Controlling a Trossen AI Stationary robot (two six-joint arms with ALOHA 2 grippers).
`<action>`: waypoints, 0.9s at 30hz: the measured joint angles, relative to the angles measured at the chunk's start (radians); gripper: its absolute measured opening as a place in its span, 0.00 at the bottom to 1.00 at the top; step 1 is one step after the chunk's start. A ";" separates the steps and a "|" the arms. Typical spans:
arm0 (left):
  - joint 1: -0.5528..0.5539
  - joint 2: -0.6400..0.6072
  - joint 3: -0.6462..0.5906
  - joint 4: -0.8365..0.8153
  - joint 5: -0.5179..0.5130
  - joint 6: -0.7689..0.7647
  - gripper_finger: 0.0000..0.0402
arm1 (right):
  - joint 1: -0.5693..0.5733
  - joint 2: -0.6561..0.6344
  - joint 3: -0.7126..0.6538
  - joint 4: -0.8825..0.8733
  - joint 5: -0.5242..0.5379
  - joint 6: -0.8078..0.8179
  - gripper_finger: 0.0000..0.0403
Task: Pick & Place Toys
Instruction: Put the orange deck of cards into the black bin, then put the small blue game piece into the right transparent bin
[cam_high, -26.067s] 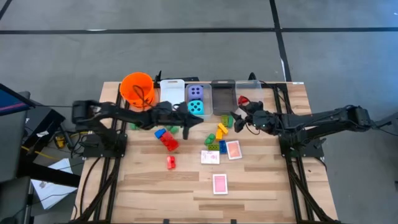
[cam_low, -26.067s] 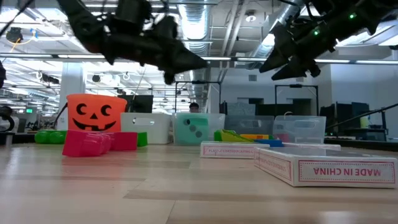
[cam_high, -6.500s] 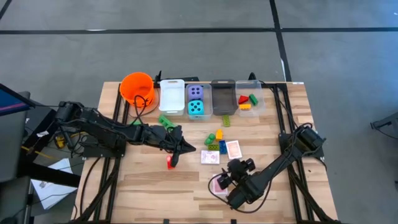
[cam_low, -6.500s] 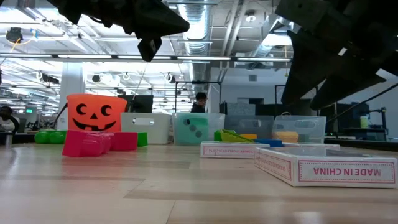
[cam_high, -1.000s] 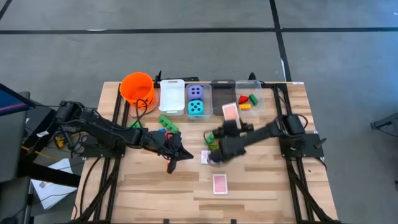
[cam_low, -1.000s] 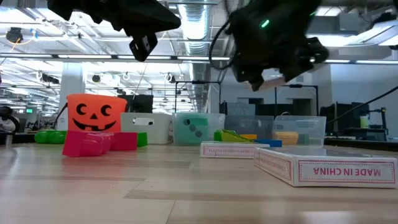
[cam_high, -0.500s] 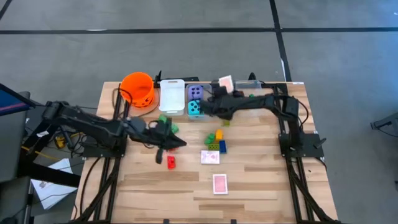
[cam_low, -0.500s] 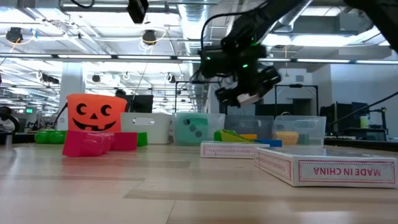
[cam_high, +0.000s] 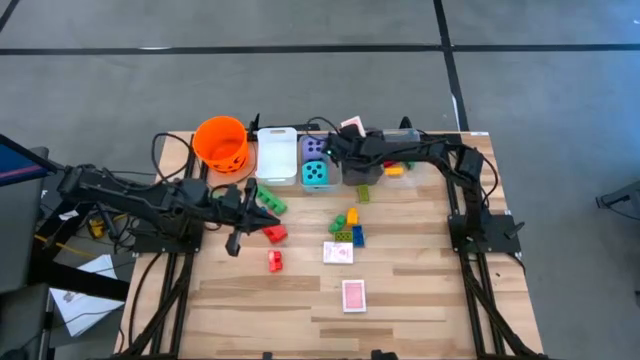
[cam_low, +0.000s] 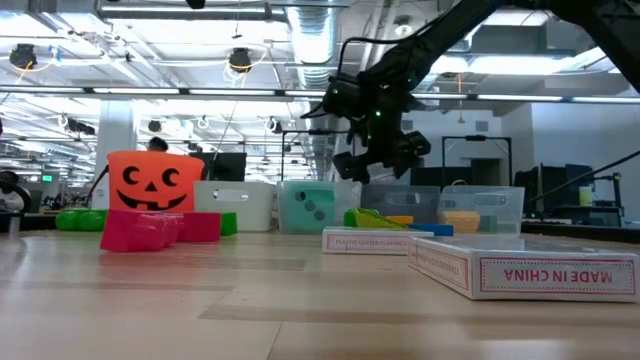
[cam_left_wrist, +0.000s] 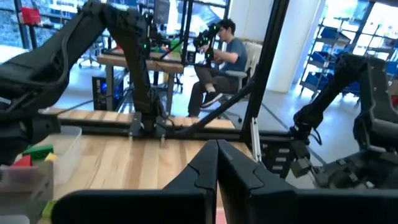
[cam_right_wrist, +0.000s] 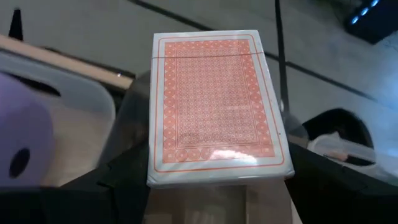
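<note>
Toys were being sorted: a pink-backed card pack (cam_right_wrist: 214, 106) was pinched between the spread fingers of the right gripper (cam_high: 345, 135) and had been carried within a couple of seconds from the desk's middle to its far edge, above the clear bins (cam_high: 360, 160). Release seemed next. The left gripper (cam_high: 238, 240), pressed together, was held empty near a red brick (cam_high: 275, 234).

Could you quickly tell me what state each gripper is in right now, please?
Left gripper: shut, holding nothing, above the table near the red bricks.
Right gripper: closed on a pack of playing cards, above the bins.
</note>
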 joint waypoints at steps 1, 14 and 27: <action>0.000 -0.001 0.000 -0.001 0.000 0.000 0.00 | 0.003 0.000 0.000 -0.009 -0.010 0.014 0.74; 0.000 0.000 0.000 -0.007 0.001 -0.003 0.00 | 0.114 0.000 0.000 -0.215 -0.047 0.168 0.74; 0.000 0.006 0.000 -0.008 0.005 -0.063 0.00 | 0.144 -0.082 0.004 -0.280 -0.044 0.120 0.86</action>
